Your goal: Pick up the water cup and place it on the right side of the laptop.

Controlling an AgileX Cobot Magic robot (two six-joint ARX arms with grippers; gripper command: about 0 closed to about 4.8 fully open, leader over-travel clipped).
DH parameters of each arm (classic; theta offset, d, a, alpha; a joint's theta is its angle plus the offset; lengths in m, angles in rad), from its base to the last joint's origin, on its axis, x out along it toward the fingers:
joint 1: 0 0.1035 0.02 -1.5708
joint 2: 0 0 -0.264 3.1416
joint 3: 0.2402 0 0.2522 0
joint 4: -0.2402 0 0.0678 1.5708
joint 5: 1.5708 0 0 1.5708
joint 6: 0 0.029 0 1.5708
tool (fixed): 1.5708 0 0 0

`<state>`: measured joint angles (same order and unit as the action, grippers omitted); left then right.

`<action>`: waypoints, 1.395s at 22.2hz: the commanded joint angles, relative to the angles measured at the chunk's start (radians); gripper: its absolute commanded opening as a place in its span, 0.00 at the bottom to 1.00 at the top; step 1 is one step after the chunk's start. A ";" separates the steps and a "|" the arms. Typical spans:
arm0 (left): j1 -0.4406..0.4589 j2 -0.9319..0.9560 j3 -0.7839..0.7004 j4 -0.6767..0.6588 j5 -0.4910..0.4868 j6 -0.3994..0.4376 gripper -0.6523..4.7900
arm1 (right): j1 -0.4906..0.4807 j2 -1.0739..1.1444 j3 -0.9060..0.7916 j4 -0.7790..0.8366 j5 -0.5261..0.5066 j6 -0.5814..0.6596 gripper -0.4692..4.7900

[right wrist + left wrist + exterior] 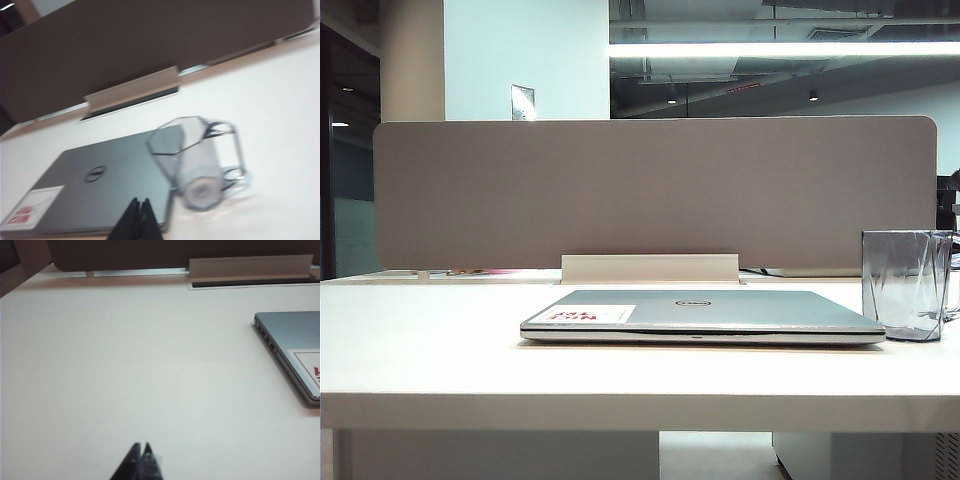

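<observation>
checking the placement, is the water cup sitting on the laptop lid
No, the water cup stands on the table right of the laptop.

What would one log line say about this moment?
water cup: upright, right of laptop | left gripper: shut, empty | right gripper: shut, empty

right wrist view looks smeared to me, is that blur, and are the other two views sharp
Right wrist view: yes, motion blur softens the water cup, the laptop and the shut right gripper. Left wrist view: sharper, evenly lit, the table pale and washed out, the left gripper shut. Exterior view: steady, though a ceiling light strip glares.
</observation>
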<state>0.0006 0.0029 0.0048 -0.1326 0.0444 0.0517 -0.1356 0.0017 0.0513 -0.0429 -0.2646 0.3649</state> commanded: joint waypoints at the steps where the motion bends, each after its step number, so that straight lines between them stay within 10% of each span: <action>1: 0.001 0.001 0.003 0.006 0.004 -0.003 0.11 | 0.056 -0.002 -0.003 0.025 0.028 -0.006 0.07; 31: 0.001 0.001 0.003 0.006 0.003 -0.003 0.11 | 0.133 -0.002 -0.051 0.019 0.227 -0.228 0.07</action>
<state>0.0006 0.0029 0.0048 -0.1326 0.0441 0.0517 -0.0029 0.0013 0.0063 -0.0204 -0.0475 0.1638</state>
